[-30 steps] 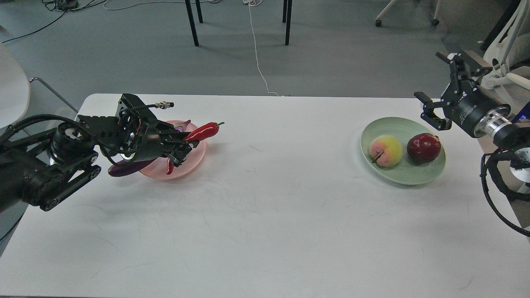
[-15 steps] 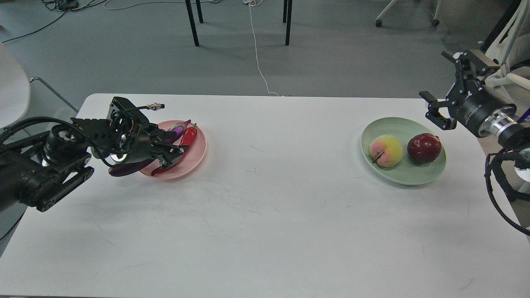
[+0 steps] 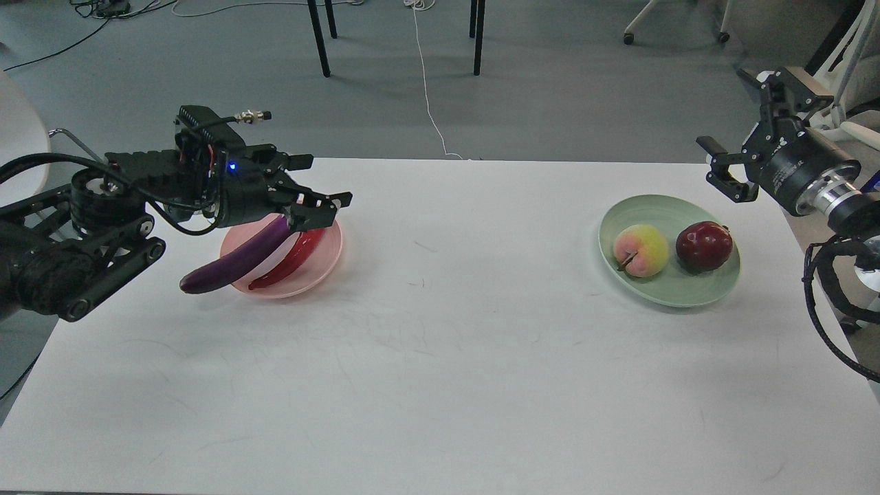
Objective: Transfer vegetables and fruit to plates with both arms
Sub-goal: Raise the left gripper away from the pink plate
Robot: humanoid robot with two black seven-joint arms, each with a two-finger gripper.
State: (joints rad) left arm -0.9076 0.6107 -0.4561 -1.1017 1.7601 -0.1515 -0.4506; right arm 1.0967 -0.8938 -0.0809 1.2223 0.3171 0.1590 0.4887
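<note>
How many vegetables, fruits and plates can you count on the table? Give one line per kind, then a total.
Vegetables: 2, the eggplant and the chili pepper
Fruits: 2, the peach and the dark red fruit
Plates: 2, the pink plate and the green plate
Total: 6

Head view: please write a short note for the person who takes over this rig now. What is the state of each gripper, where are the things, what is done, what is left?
Left gripper: open, empty, above the pale pink round plastic plate.
Right gripper: open, empty, raised beside the pale green round plastic plate.
Long glossy purple eggplant and curved shiny red chili pepper: on the pink plate; the eggplant's end overhangs the rim.
Yellow-pink peach and round dark red fruit: on the green plate.
Done: all four placed.
Left: nothing visible to transfer.
</note>
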